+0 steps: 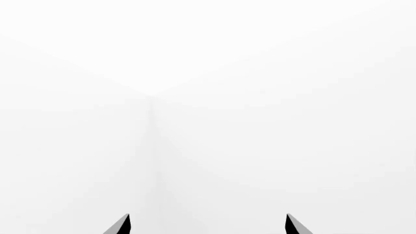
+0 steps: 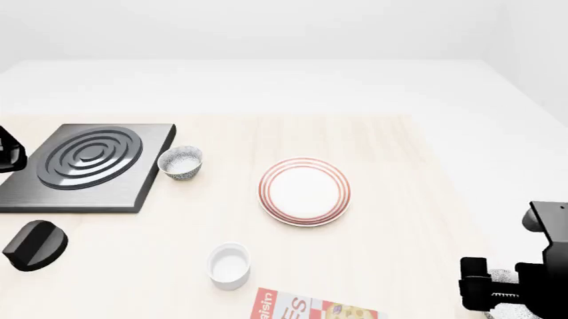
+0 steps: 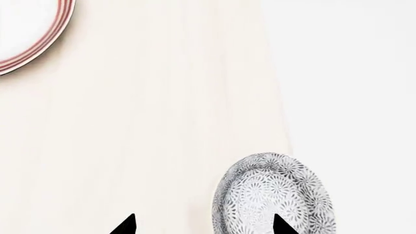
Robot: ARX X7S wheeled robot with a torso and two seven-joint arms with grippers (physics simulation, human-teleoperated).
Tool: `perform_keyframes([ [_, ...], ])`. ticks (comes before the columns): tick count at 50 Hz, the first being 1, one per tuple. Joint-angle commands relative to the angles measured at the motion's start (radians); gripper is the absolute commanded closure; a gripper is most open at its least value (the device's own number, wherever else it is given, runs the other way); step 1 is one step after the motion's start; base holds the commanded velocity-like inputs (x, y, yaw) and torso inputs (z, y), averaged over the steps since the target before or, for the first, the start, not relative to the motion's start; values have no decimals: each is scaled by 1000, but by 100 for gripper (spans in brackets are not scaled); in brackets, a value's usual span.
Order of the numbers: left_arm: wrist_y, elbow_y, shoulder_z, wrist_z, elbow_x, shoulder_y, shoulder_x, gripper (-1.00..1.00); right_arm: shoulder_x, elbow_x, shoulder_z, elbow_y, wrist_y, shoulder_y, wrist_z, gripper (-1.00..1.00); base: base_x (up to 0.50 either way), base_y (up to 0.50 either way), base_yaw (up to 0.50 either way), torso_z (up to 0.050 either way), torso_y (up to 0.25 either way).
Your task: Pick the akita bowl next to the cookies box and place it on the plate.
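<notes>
Only part of the lettering on the cookies box (image 2: pixel 312 310) is being shown at the near edge of the head view (red characters resembling "aisin" and "ES" beside a pictured cookie). The akita bowl (image 3: pixel 273 197) is being seen upright near the pale wooden worktop (image 2: pixel 400 219) edge, at the right gripper (image 3: pixel 203 225), whose jaws are standing apart, well apart from the plate (image 2: pixel 305 191). The left gripper (image 1: pixel 208 224), jaws likewise parted, is being pointed at blank white walls.
</notes>
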Motion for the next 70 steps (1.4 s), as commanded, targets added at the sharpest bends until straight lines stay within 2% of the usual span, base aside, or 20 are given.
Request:
perform_keyframes([
  [1, 0, -2, 11, 3, 8, -3, 5, -100, -41, -69, 6, 29, -6, -23, -80, -100, 0, 0, 0, 0, 0],
  [17, -2, -11, 39, 8, 17, -25, 10, -100, -116, -358, -18, 72, -52, -31, -296, -100, 0, 0, 0, 0, 0],
  [45, -3, -10, 23, 12, 16, -14, 14, -100, -132, -465, -46, 90, -113, -116, -332, -100, 0, 0, 0, 0, 0],
  [57, -8, -2, 2, 9, 8, -1, 12, -100, -143, -509, -77, 92, -133, -161, -384, -100, 0, 0, 0, 0, 1],
  [70, -9, -2, 10, 11, 14, -3, 17, -100, -164, -587, -132, 148, -161, -136, -456, -100, 0, 0, 0, 0, 0],
])
